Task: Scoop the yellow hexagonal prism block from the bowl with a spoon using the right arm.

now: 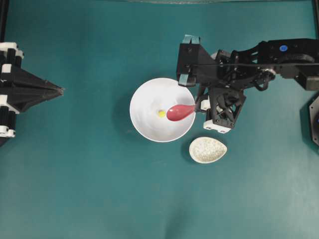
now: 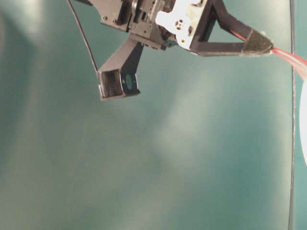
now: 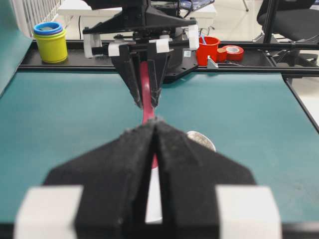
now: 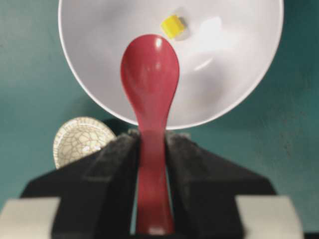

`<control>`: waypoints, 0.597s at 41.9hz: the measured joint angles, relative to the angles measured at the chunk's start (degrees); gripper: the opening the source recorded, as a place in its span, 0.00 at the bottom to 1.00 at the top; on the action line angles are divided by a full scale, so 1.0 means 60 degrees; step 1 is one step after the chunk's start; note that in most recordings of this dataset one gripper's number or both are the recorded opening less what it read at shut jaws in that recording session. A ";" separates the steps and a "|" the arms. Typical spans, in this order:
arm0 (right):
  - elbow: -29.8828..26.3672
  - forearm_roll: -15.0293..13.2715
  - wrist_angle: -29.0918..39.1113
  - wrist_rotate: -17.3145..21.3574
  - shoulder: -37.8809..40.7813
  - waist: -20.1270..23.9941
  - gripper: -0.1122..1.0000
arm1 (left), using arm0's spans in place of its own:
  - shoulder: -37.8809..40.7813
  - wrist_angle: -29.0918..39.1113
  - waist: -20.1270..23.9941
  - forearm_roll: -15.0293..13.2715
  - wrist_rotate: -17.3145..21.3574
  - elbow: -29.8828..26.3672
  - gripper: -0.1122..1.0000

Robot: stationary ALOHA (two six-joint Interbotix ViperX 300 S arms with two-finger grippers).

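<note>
Right wrist view: the right pincer [image 4: 151,149] is clamped on the handle of the red spoon [image 4: 149,79], whose scoop reaches over the white bowl [image 4: 239,89]. The yellow hexagonal prism block [image 4: 172,26] lies on the bowl's floor just beyond the scoop's tip, apart from it. The speckled dish [image 4: 79,139] is half hidden behind the pincer. The left pincer [image 3: 155,130] sits pressed shut, well away. The table-level view cuts off bowl and spoon at its right edge.

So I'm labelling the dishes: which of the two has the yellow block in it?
The large plain white bowl, with the yellow block near its middle beside the spoon's scoop. The small speckled dish beside it holds nothing.
</note>
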 measured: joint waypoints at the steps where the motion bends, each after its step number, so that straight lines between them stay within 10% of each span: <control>1: 0.0000 -0.0029 0.0029 0.0000 0.0015 0.0015 0.32 | 0.0000 0.0000 0.0000 0.0000 0.0000 -0.0015 0.10; 25: -0.0029 -0.0205 -0.0073 0.0029 0.0659 0.0000 0.32 | 0.0000 0.0000 0.0000 0.0015 -0.0015 -0.0015 0.10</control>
